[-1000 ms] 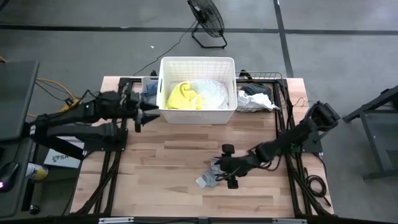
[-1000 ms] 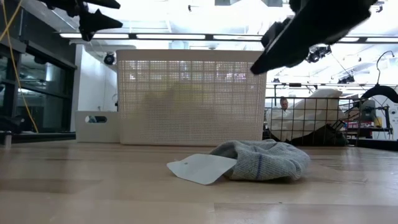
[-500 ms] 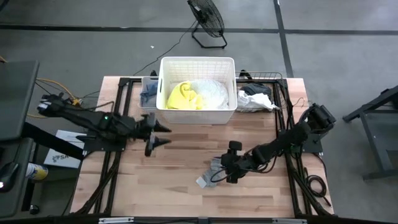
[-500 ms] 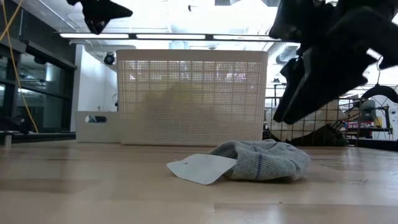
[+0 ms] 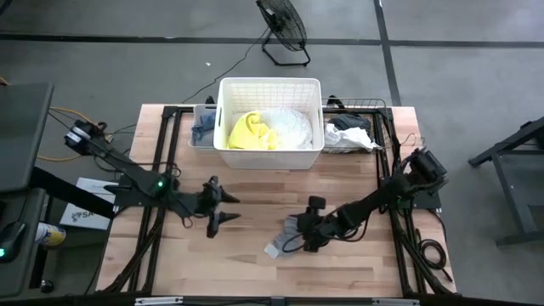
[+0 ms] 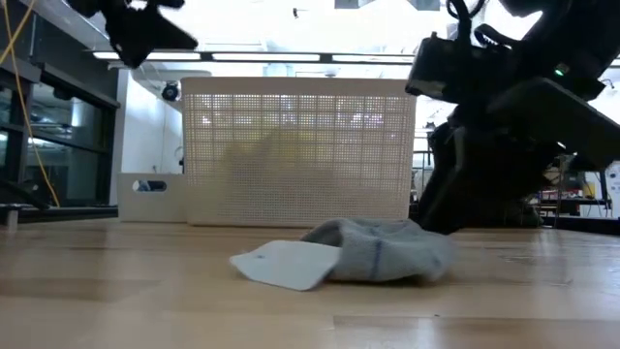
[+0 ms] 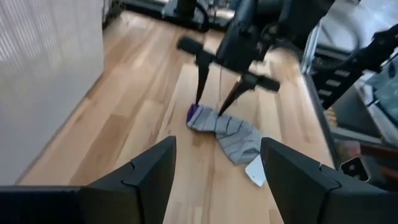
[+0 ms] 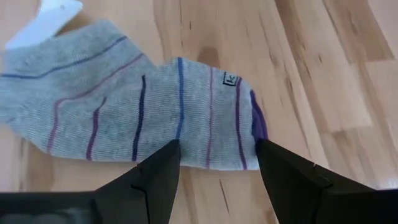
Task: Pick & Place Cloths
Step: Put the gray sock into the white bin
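wood table (image 5: 255, 255) w/ 3 containers (image 5: 270, 89), 1 fan (image 5: 283, 25) lying behind. right gripper (image 5: 306, 228) spreading over 1 striped sock (image 8: 143, 124), ungrasped; left gripper (image 5: 223, 206) hovering, fingers apart.

grey sock (image 8: 143, 124) with purple stripes, white tag (image 8: 46, 22)

The right gripper (image 8: 217, 163), fingers spread, straddles a grey striped sock (image 8: 143, 121) on the wooden table (image 8: 323, 68).

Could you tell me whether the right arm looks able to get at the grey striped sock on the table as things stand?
Probably yes: the right hand is open directly over the grey striped sock, fingers straddling one end, with nothing between them.
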Available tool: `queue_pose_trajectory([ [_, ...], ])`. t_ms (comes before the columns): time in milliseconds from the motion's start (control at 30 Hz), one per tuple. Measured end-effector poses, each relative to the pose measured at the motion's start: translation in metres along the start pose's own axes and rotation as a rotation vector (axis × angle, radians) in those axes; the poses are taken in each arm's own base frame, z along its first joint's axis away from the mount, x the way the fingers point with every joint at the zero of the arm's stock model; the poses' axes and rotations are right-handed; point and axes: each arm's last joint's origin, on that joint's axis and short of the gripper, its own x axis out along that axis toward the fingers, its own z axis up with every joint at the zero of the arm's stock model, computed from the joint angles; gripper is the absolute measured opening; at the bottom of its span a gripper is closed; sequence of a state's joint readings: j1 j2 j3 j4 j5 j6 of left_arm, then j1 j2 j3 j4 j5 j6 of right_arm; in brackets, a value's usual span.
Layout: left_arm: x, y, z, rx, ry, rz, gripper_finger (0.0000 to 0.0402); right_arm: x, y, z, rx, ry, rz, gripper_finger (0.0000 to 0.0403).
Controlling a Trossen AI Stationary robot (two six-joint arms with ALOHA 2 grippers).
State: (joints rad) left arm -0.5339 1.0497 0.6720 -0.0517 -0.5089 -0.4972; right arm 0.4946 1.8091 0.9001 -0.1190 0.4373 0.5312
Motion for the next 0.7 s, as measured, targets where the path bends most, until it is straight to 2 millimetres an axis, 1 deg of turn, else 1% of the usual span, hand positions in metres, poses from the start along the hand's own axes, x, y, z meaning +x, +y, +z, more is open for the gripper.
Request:
queue_pose_trajectory([
  [167,0.017,-0.004,-0.015,-0.024,0.064,0.040,0.0229,0.002,-0.002,0.005,0.049,-0.020,0.026,0.0200],
  [300,0.029,-0.005,-0.026,-0.038,0.103,0.071,0.0229,0.007,-0.007,0.007,0.110,0.004,0.051,0.0172],
  [367,0.033,-0.005,-0.031,-0.030,0.125,0.086,0.0229,0.010,-0.009,0.007,0.128,0.014,0.051,0.0153],
  [500,0.041,-0.008,-0.035,-0.040,0.126,0.078,0.0229,0.017,-0.011,0.007,0.144,0.021,0.060,0.0107],
  [700,0.045,-0.010,-0.037,-0.040,0.121,0.071,0.0229,0.020,-0.009,0.012,0.159,-0.013,0.115,0.0018],
])
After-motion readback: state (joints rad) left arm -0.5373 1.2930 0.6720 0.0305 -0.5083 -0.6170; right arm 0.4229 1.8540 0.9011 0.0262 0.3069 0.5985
